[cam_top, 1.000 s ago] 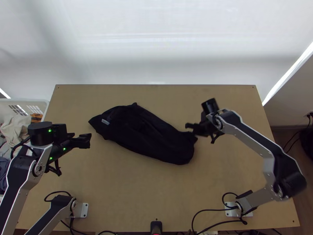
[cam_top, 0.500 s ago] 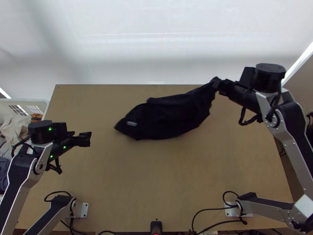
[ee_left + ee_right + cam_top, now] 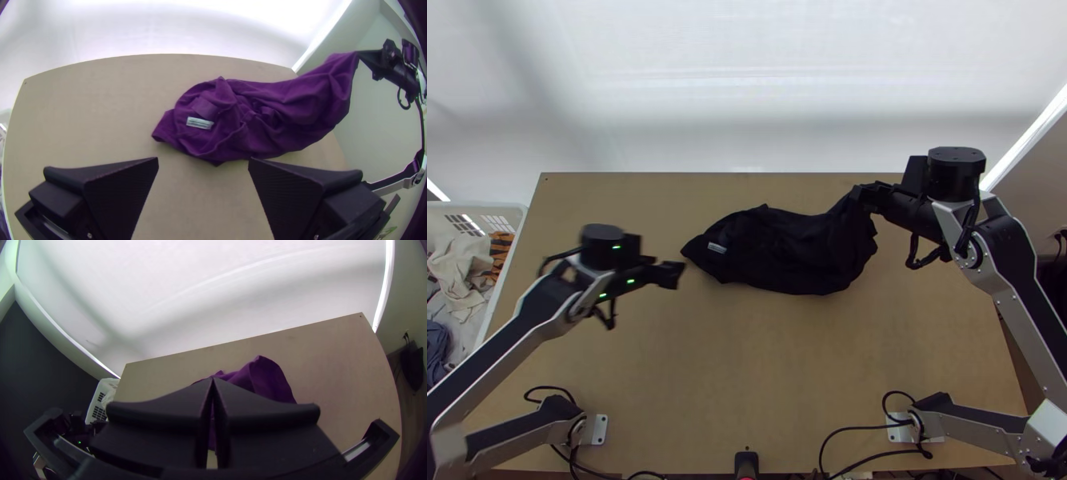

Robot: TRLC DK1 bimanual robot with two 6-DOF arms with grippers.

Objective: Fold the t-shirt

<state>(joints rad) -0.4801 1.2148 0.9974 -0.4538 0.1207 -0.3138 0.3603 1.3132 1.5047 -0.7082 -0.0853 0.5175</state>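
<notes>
T-shirt (image 3: 787, 256): soft, limp, prob. light. R end effector (image 3: 213, 379) pinches one end; L end effector (image 3: 203, 158) wide. Best grip: free end nr label (image 3: 199, 123).

The flat, light-brown wooden table (image 3: 747, 372) bears a dark cloth t-shirt (image 3: 771, 250), bunched into a long heap, the end with the small white label (image 3: 717, 248) lying low, the opposite end raised. Pale metal plates (image 3: 597, 430) and thin black cables (image 3: 863, 429) lie toward the near edge.
</notes>
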